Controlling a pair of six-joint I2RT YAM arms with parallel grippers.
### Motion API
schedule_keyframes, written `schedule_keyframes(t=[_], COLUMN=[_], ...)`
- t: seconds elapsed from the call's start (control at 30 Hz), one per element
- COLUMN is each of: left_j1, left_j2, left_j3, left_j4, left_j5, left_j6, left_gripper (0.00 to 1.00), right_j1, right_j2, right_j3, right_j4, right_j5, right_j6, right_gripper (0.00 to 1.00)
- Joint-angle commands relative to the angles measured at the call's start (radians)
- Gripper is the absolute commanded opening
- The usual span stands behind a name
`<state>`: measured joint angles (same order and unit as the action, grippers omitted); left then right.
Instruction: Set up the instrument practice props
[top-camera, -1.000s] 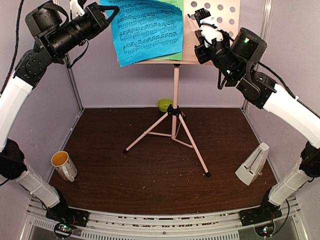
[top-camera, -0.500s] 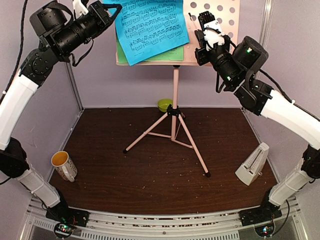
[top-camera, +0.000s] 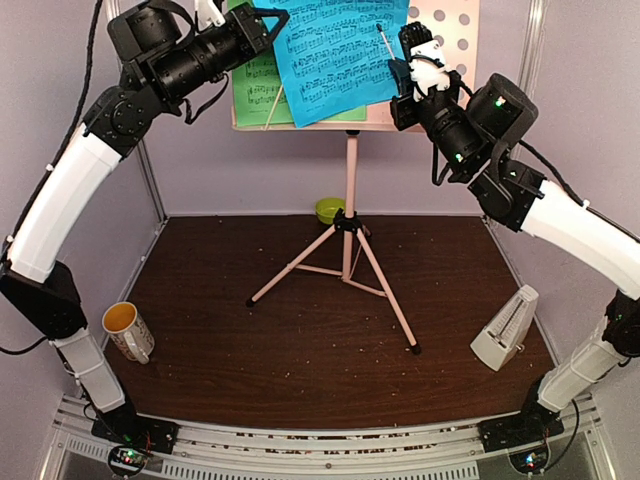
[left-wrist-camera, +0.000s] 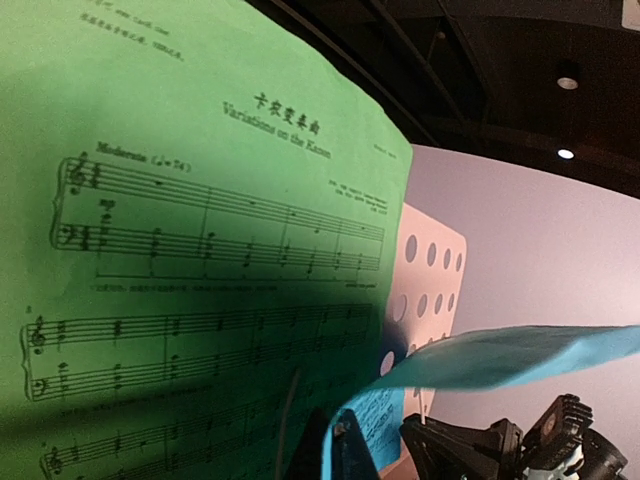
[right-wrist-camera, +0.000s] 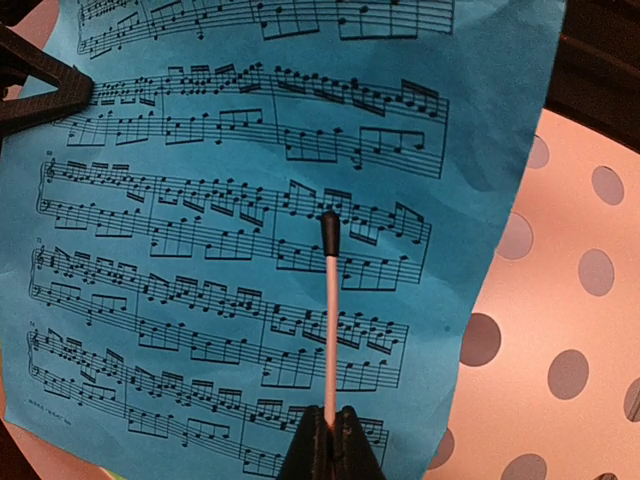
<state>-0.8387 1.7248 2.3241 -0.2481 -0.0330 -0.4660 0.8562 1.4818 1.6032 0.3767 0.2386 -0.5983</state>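
The pink music stand (top-camera: 349, 232) stands mid-table, its perforated desk (top-camera: 450, 25) at the top. A green music sheet (top-camera: 254, 92) rests on the desk's left part. My left gripper (top-camera: 274, 16) is shut on the top left corner of the blue music sheet (top-camera: 340, 55), which hangs in front of the desk. In the left wrist view its fingertips (left-wrist-camera: 345, 450) pinch the blue sheet (left-wrist-camera: 500, 355) before the green sheet (left-wrist-camera: 200, 200). My right gripper (right-wrist-camera: 330, 440) is shut on the stand's thin black-tipped holder wire (right-wrist-camera: 329, 320), which lies over the blue sheet (right-wrist-camera: 180, 250). The pale metronome (top-camera: 505, 330) sits at the right.
A white mug with an orange inside (top-camera: 128, 331) stands at the near left. A small lime-green bowl (top-camera: 329, 209) sits behind the tripod legs (top-camera: 300, 268). Cage posts and purple walls close in both sides.
My left arm has carried the blue sheet to the right across the desk, uncovering the green sheet. The right gripper sank slightly and then held still on the wire.
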Motion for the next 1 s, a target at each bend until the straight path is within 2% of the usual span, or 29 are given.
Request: schedule_keyframes(t=[0.0,0.27,0.5,0.97], left_j1=[-0.027,-0.039,-0.039,-0.039], left_j2=[0.031,0.09,0.174,0.235], left_j3=[0.063,0.109,0.205,0.251], left_j4=[0.034,0.061,0.062,0.121], left_j5=[0.05,0.105,0.139,0.177], left_j6=[0.105,0.144,0.133,0.078], left_gripper=[0.0,0.0,0.0,0.0], right_j1=[-0.002,-0.001,-0.001,-0.001], right_j2=[-0.015,-0.014,-0.016,-0.021], right_j3=[0.013,0.014,0.013,-0.006], right_j4=[0.021,0.021,0.026,0.05], right_j5=[-0.038,-0.043,-0.051,-0.078], right_j6=[0.016,0.021,0.025,0.029], right_gripper=[0.0,0.0,0.0,0.0])
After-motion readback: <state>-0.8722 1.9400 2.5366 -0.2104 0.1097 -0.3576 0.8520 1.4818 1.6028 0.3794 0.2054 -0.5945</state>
